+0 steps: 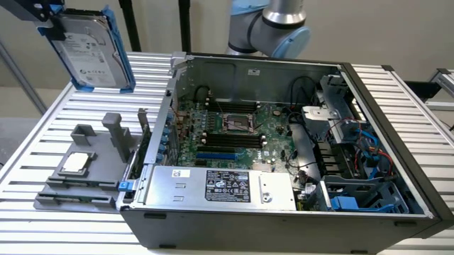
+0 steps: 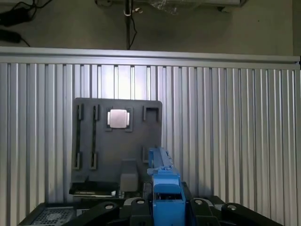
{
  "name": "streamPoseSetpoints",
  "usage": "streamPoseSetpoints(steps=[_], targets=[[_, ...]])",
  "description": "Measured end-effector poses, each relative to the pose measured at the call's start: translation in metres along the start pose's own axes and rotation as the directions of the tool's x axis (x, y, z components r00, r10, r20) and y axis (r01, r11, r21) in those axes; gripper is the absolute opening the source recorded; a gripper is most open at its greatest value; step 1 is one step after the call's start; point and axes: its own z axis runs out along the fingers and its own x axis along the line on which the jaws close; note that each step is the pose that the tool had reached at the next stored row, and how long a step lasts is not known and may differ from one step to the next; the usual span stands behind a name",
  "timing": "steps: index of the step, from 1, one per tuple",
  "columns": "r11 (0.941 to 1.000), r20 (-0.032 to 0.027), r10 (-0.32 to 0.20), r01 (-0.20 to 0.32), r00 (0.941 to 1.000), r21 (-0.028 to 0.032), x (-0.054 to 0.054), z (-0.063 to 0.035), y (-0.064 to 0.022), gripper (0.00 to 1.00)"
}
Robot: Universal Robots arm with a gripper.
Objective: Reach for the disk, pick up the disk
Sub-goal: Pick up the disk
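aloft over the counter (image 1: 78, 114), the pincer (image 1: 41, 11) is clamping the disk (image 1: 91, 49) by its blue frame (image 2: 165, 188); stiff, probably heavy and shock-fragile, it is hanging well above the grey tray (image 1: 95, 159).

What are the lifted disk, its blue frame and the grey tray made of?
The disk: dull silver-grey metal, seemingly, with a white paper-like label. The frame: bright blue, smooth, probably plastic. The tray: matte grey with moulded slots, likely plastic.
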Motion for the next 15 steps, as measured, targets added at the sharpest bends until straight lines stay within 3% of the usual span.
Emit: streamPoseSetpoints(steps=[7, 15], targets=[[1.0000, 0.0167, 0.000, 0.000, 0.9999, -0.0030, 0.005, -0.0076, -0.0231, 0.33], [1.0000, 0.0269, 0.001, -0.001, 0.9996, -0.0090, 0.013, -0.0131, -0.0483, 0.33]])
